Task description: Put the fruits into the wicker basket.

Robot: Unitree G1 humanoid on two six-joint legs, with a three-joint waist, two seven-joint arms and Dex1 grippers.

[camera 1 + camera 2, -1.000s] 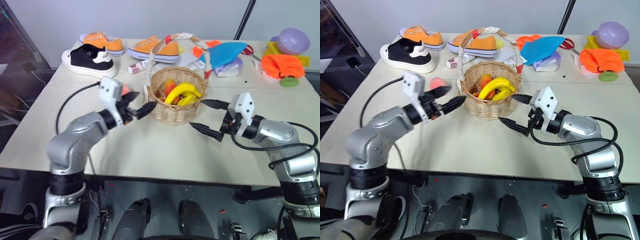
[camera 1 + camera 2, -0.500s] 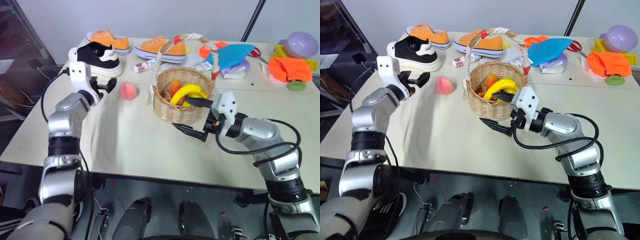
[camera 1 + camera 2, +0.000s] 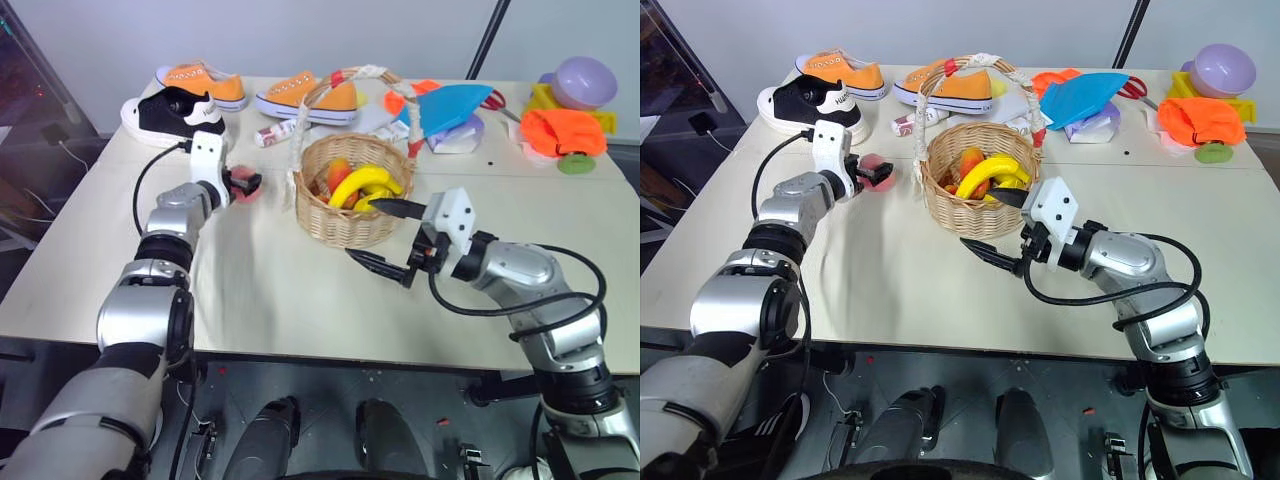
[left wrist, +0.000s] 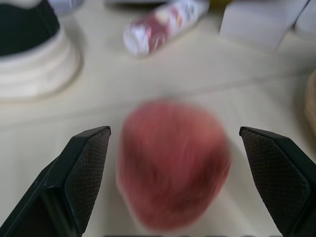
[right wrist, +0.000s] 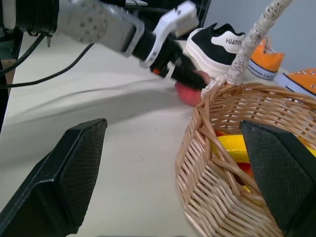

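1. Left wrist view: peach (image 4: 173, 163) on the table (image 3: 280, 290) between the spread fingers (image 4: 84, 173) of the left gripper (image 3: 872, 172), gaps visible on both sides, not clamped.
2. Peach just beside the wicker basket (image 3: 350, 215), near a black shoe (image 3: 175, 115).
3. Banana (image 3: 362, 183) inside the basket with other fruit.
4. Right gripper (image 3: 385, 235) held beside the basket's near wall, fingers wide apart, empty.
5. Orange shoes (image 3: 300, 95) at the table's far edge.

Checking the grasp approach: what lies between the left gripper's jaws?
The peach sits on the table between the open jaws of the left gripper, in the left wrist view.
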